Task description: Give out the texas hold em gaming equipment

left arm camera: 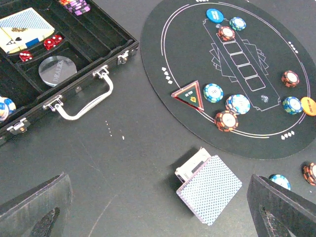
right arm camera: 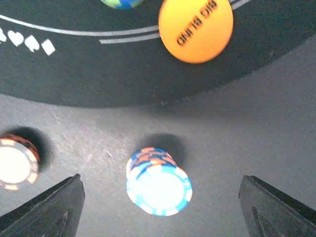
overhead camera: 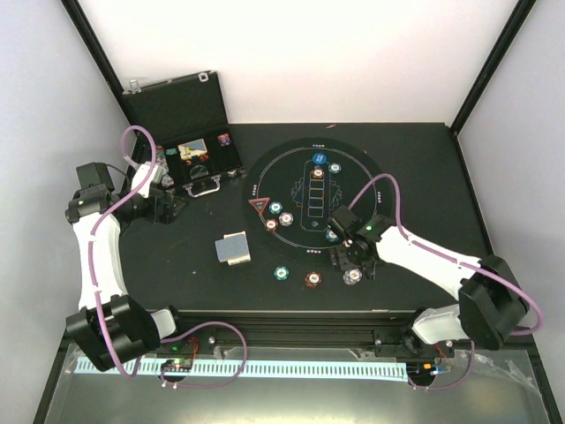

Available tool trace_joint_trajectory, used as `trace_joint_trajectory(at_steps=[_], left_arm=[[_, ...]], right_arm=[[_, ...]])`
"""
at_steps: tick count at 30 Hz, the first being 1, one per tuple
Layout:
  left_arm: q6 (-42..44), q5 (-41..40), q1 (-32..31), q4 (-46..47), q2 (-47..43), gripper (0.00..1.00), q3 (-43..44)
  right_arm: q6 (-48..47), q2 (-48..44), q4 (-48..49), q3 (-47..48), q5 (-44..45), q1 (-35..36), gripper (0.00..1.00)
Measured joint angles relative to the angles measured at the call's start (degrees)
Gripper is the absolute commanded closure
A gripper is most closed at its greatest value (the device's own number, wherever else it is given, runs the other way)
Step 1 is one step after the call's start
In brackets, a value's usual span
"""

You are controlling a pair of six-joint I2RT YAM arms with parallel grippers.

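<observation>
Right claw [right arm camera: 160, 219]: fingers spread wide, gripping nothing. The chip stack [right arm camera: 159, 185], a blue-and-white chip on top of orange-edged ones, stands on the table [right arm camera: 256, 148] between the two fingers and clear of both. The orange disc [right arm camera: 196, 27] lies ahead of the claw, at the edge of the mat [right arm camera: 98, 74]. A red-and-white chip [right arm camera: 15, 165] sits outside one finger.

Left claw [left arm camera: 158, 222]: fingers spread wide, empty. The card deck [left arm camera: 211, 190] lies well away on the table below, in line with the gap, touching neither finger.
</observation>
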Motion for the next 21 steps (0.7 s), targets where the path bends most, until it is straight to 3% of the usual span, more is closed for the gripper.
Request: trace_joint_trajectory(at_steps=[4, 21], left_arm=[[0.0, 0.1, 0.0, 0.1, 0.0, 0.01, -0.6], [0.1, 0.3, 0.0, 0.3, 0.0, 0.01, -0.7]], right_arm=[[2.0, -3.2, 0.3, -4.0, -0.5, 0.0, 0.13], [4.3, -2.0, 6.9, -10.7, -5.1, 0.0, 0.39]])
